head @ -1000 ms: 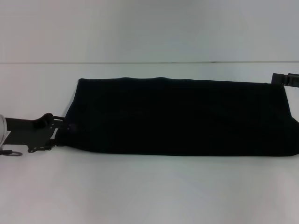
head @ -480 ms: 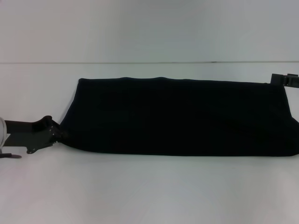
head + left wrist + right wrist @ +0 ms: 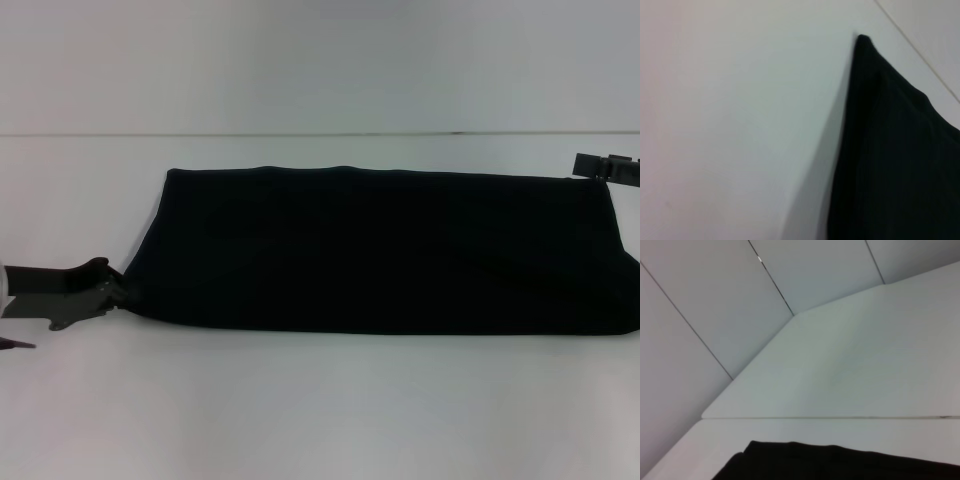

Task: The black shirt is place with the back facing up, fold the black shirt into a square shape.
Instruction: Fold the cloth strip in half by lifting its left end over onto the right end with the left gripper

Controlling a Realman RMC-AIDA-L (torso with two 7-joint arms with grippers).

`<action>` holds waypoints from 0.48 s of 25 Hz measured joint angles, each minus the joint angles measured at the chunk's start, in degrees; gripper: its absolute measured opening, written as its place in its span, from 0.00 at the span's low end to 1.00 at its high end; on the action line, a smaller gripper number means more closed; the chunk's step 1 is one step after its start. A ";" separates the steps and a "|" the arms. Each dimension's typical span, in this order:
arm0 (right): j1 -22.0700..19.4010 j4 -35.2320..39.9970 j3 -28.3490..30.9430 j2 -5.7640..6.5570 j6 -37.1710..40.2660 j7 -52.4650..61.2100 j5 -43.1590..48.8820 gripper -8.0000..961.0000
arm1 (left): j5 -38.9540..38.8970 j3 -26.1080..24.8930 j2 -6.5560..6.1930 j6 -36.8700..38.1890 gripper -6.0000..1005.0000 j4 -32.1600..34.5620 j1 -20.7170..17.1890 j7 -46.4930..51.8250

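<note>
The black shirt [image 3: 380, 250] lies flat on the white tabletop [image 3: 300, 410] as a long folded band running left to right, its right end reaching the edge of the head view. Its far edge is nearly straight, its near edge slightly rounded, and its left end slants outward toward the near-left corner. No lettering shows on the upper face.

The left claw [image 3: 118, 292] sits low at the left side of the tabletop, its tip touching the near-left corner of the shirt; its fingers are nearly closed at the fabric, though dark claw and dark cloth merge there. In the left wrist view a pointed corner of the black shirt [image 3: 890, 150] rests on the tabletop [image 3: 740, 125].

The right claw [image 3: 606, 166] shows at the far-right corner of the shirt, just beside its far edge; how wide its fingers stand cannot be told. The right wrist view shows the shirt's edge [image 3: 840, 462] with bare tabletop [image 3: 850, 370] and wall panels [image 3: 700, 300] beyond.
</note>
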State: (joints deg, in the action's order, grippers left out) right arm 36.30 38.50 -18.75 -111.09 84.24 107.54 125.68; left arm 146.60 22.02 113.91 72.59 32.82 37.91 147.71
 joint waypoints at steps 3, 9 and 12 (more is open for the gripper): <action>-0.04 0.00 0.00 -0.96 -1.09 -0.04 -1.09 0.97 | -0.24 -0.08 0.06 0.54 0.06 1.64 -0.82 -5.32; 0.68 -0.26 -0.20 -2.82 -3.39 -0.11 -2.38 0.97 | -1.06 -0.74 -0.12 2.50 0.06 6.14 -3.48 -11.74; 1.01 -0.54 -0.37 -3.27 -3.77 -0.12 -3.45 0.97 | -0.62 -3.07 -0.91 4.50 0.06 7.29 -4.24 -13.51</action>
State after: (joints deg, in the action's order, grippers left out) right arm 37.31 37.95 -19.13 -114.36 80.46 107.41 122.22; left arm 145.98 18.95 113.00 77.09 40.11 33.67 134.20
